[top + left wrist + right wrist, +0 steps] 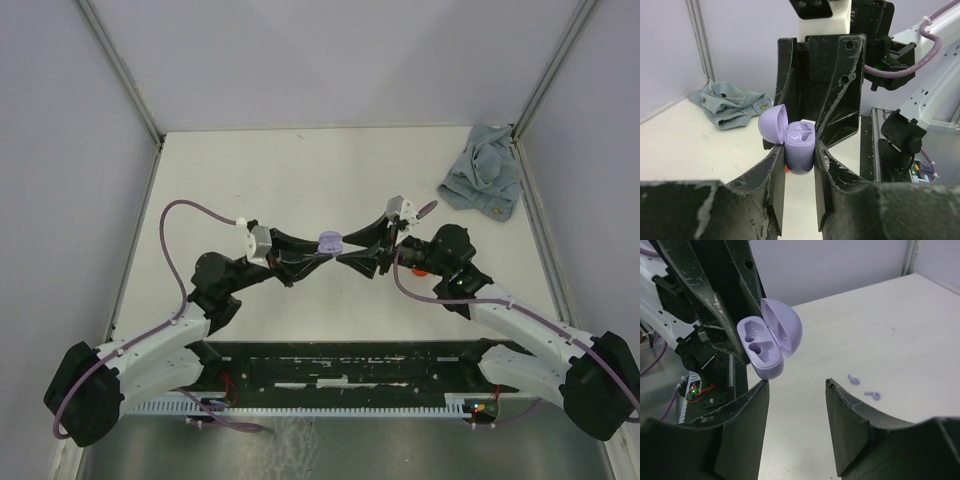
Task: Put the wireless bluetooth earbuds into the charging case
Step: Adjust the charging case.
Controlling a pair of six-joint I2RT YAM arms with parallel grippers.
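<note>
The left tool (799, 156) pinches the charging case (801, 141) by its two flat sides, with scuffed black fingers pressed against the smooth plastic. The case is a rounded lilac pebble with a glossy skin. Its domed lid (773, 123) is hinged back and stands open on one side. The top face of the case shows two comma-shaped hollows moulded into it.

Facing the case from the opposite side is the right tool (796, 387). Its fingers are spread wide with nothing between them, and their tips are just short of the case's base. These fingers are also black, chipped and scratched pale along the edges.

The earbuds lie on the matte white counter (880, 335), off to the lid side of the case and apart from it. They are two tiny lilac pieces, each a small bulb with a short stem. One (853, 379) is nearer the case, and the other (872, 395) is just beyond it, close but not touching.

Well away from the case, a crumpled blue-grey cloth (732, 106) with soft folds sits in a heap near the grey wall.
</note>
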